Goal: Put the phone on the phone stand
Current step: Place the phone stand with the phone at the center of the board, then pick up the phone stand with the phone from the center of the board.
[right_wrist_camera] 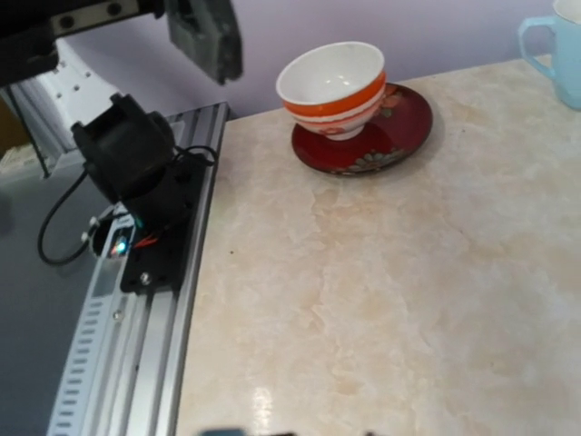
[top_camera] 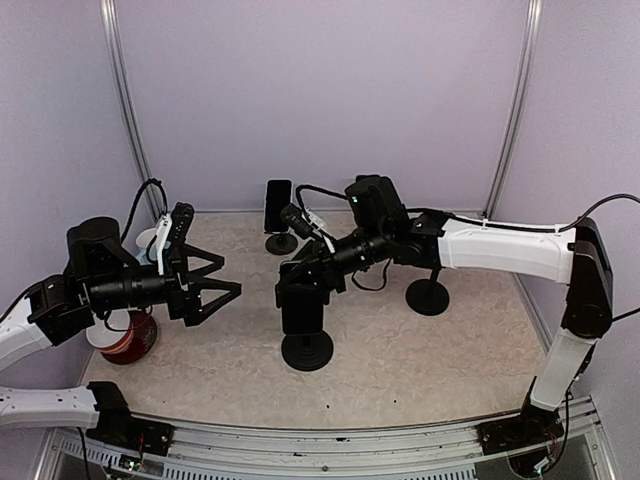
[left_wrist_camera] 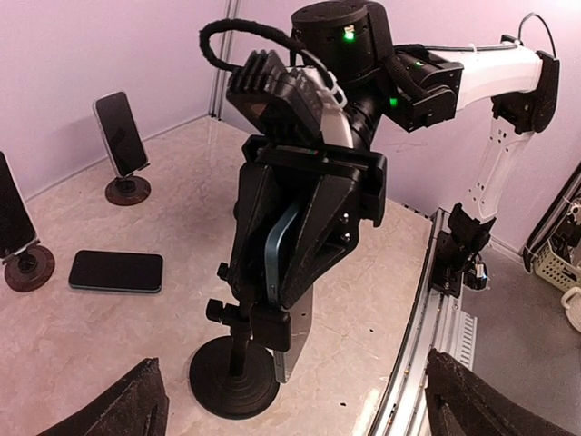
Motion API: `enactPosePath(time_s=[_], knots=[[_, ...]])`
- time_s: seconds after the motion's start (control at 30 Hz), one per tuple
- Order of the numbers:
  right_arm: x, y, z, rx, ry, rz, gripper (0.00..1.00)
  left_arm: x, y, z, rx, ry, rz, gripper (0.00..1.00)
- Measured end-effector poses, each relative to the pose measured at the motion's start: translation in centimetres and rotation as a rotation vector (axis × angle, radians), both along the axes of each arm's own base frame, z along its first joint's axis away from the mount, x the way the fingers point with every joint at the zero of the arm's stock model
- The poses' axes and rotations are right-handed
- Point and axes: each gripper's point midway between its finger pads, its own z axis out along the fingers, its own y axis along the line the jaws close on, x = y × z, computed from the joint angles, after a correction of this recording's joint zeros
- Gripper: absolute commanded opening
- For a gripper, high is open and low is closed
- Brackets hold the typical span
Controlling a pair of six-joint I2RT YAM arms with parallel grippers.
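A blue-edged phone [left_wrist_camera: 280, 259] stands upright, seen edge-on, in the cradle of a black phone stand [left_wrist_camera: 233, 376] at mid-table. From the top the same phone [top_camera: 302, 312] rises above the stand's round base [top_camera: 307, 351]. My right gripper [left_wrist_camera: 283, 289] reaches in from the right with a finger close on each side of the phone; whether they still press it is unclear. My left gripper [top_camera: 222, 288] hovers wide open to the left of the stand, holding nothing. Its fingertips [left_wrist_camera: 127, 409] frame the left wrist view.
A second phone leans on a stand [top_camera: 278, 206] at the back. One more phone [left_wrist_camera: 116, 271] lies flat on the table. An unused stand [top_camera: 428, 296] sits under the right arm. A white-and-orange bowl on a red saucer [right_wrist_camera: 361, 136] and a blue mug [right_wrist_camera: 556, 50] are at the left.
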Motion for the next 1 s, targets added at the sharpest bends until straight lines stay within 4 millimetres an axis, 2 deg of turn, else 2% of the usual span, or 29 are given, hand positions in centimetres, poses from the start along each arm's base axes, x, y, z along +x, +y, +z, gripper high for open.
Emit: enactPosePath(time_s=[0.2, 0.23, 0.27, 0.3, 0.5, 0.67, 0.83, 1.0], knots=[[0.7, -0.3, 0.2, -0.011, 0.004, -0.062, 0.64, 0.8, 0.4, -0.4, 0.014, 0.009, 0.060, 0.99], [0.8, -0.4, 0.4, -0.011, 0.007, -0.069, 0.71, 0.8, 0.5, -0.4, 0.014, 0.011, 0.065, 0.99], [0.9, -0.5, 0.6, -0.008, 0.003, -0.079, 0.92, 0.8, 0.5, -0.4, 0.015, 0.012, 0.071, 0.99], [0.9, -0.6, 1.0, -0.006, 0.000, -0.091, 0.99, 0.9, 0.5, -0.4, 0.016, 0.012, 0.078, 0.99], [1.4, -1.9, 3.8, 0.032, -0.023, -0.166, 1.00, 0.7, -0.1, 0.0, 0.029, 0.020, 0.120, 0.99], [2.5, -4.3, 5.0, 0.059, -0.018, -0.258, 1.00, 0.5, -1.3, 1.1, 0.036, 0.018, 0.152, 0.99], [4.7, -8.0, 4.7, 0.059, -0.009, -0.416, 1.00, 0.8, -2.4, 1.2, 0.053, 0.040, 0.211, 0.99], [6.9, -12.7, 4.2, 0.067, 0.003, -0.596, 1.00, 1.1, -3.9, 1.0, 0.086, 0.069, 0.269, 0.99]])
